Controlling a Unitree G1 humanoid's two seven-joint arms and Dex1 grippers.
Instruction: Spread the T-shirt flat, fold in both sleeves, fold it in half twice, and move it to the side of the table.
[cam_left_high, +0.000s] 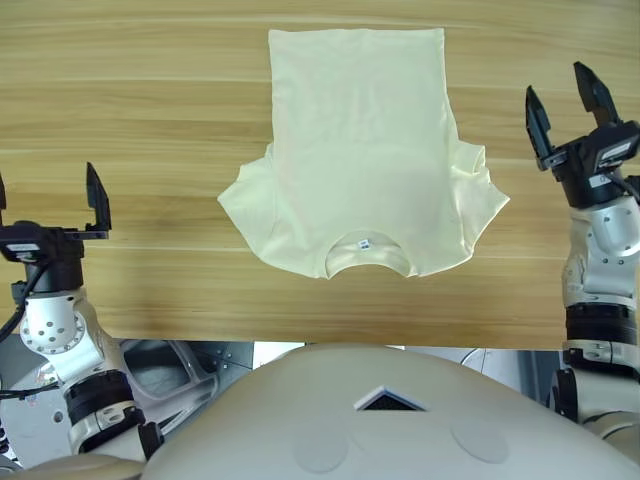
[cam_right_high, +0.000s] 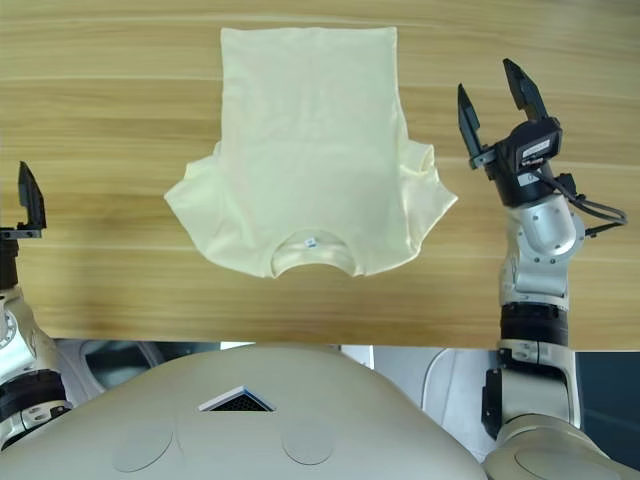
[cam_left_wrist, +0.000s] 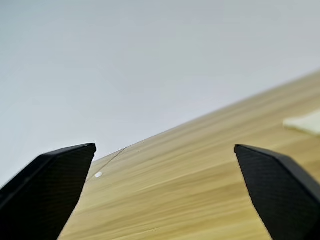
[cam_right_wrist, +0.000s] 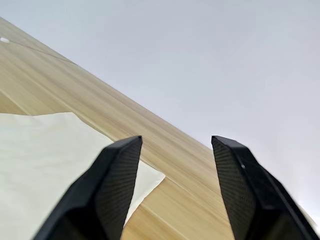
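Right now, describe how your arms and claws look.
The left claw and right claw each have two black, pointed fingers. Silver-grey rounded arm segments alternate with black rings; black cables loop beside the wrists.

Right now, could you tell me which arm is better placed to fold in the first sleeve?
Probably the right: the open right gripper hangs close beside the right sleeve of the T-shirt, while the open left gripper sits farther from the left sleeve.

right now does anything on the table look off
Mostly no: the T-shirt lies flat, collar toward the robot. Only its sleeves are puckered and creased at the armpits.
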